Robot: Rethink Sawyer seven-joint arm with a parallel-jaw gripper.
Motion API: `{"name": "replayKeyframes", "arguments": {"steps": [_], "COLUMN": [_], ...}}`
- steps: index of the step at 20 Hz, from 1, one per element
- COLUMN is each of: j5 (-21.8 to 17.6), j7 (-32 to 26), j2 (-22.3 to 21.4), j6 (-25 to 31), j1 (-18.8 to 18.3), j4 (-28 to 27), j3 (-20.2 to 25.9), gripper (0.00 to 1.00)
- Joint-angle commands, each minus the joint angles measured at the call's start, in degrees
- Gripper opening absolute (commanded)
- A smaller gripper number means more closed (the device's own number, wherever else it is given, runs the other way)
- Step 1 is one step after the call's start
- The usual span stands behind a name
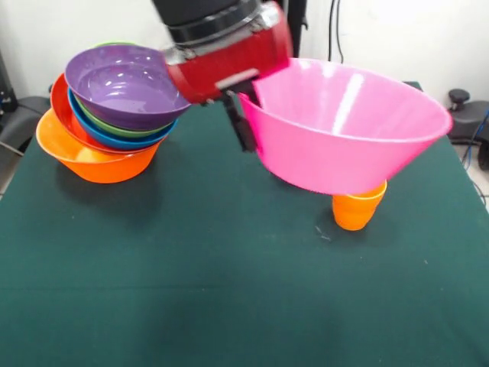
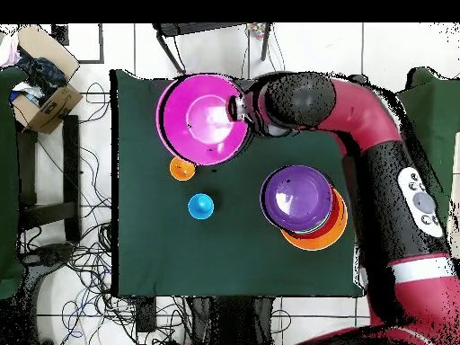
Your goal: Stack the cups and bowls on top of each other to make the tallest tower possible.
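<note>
A large glossy pink bowl (image 1: 348,130) is held tilted above the bench (image 1: 191,283), its rim clamped by the hand (image 1: 243,122). An orange cup (image 1: 357,208) stands beneath it. The tower (image 1: 114,111), purple-topped on an orange base, leans near a bench corner.

A dark green table (image 1: 191,290) carries three groups of plastic ware. The tower (image 1: 114,115), a leaning nest of bowls with a big orange bowl (image 1: 95,157) as its base resting on the cloth, is the landmark. In the overhead view, an orange cup stands upright on the cloth well left of the tower, and a single blue cup (image 2: 200,207) stands between it and the tower, nearer the orange one. In the front view the blue cup does not show.
</note>
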Motion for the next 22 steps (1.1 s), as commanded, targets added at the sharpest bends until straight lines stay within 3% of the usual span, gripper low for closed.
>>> {"name": "replayKeyframes", "arguments": {"steps": [1, 9, 22], "j5": [-5.93, -7.96, -4.27], "j7": [-25.55, -26.82, -23.36], "j2": [-0.10, -0.48, -5.06], "j6": [6.37, 7.63, 16.60], "j1": [-4.68, -7.76, -7.84], "j4": [6.06, 7.42, 5.47], "j3": [4.35, 6.23, 9.68], "gripper": [0.00, 0.00, 0.00]}}
